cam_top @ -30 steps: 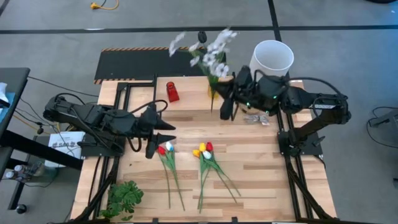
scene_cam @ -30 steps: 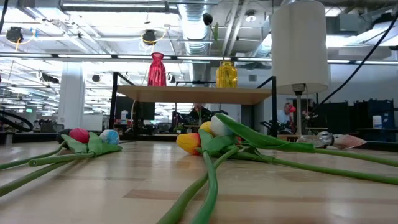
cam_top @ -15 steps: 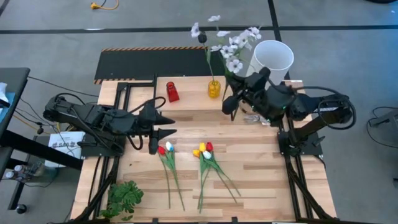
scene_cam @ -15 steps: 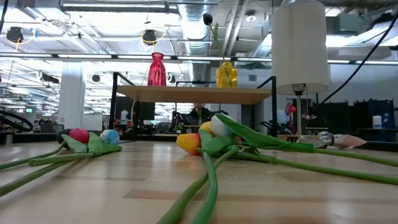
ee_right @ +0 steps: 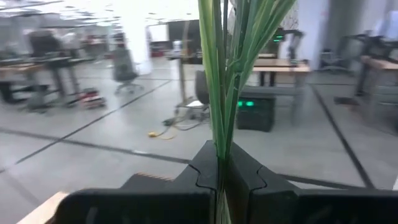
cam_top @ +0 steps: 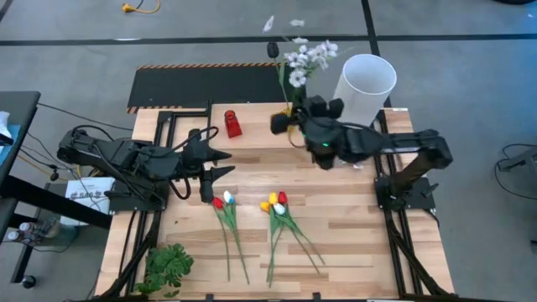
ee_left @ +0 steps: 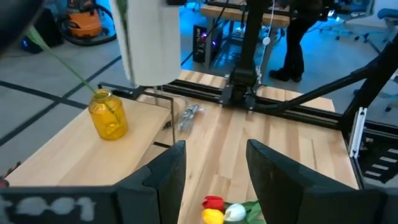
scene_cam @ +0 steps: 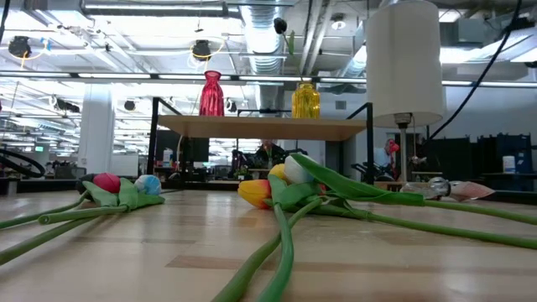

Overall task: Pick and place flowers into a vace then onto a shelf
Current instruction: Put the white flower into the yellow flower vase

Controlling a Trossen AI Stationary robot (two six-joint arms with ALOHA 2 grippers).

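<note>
The spray of small white blossoms [cam_top: 307,57] is held upright above the far middle of the table [cam_top: 352,226], its green stems [ee_right: 225,74] pinched between the closed fingers of the right hand [cam_top: 294,122]. The lower end of the stems is clear of the yellow vase [cam_top: 289,117], which stands on the shelf [cam_top: 260,127] at the far edge. A red vase [cam_top: 232,124] stands on the same shelf, to the left of the yellow one. A tall white cylinder [cam_top: 364,84] stands just right of the right hand.

Nearer, at mid-table, two bunches of tulips lie flat: a red and white pair [cam_top: 223,201] on the left, and a red, yellow and white cluster [cam_top: 275,203] beside it.

The left hand [cam_top: 215,174] hovers just left of the tulips, its fingers parted and holding nothing. A leafy green sprig [cam_top: 168,267] lies at the near left corner.
</note>
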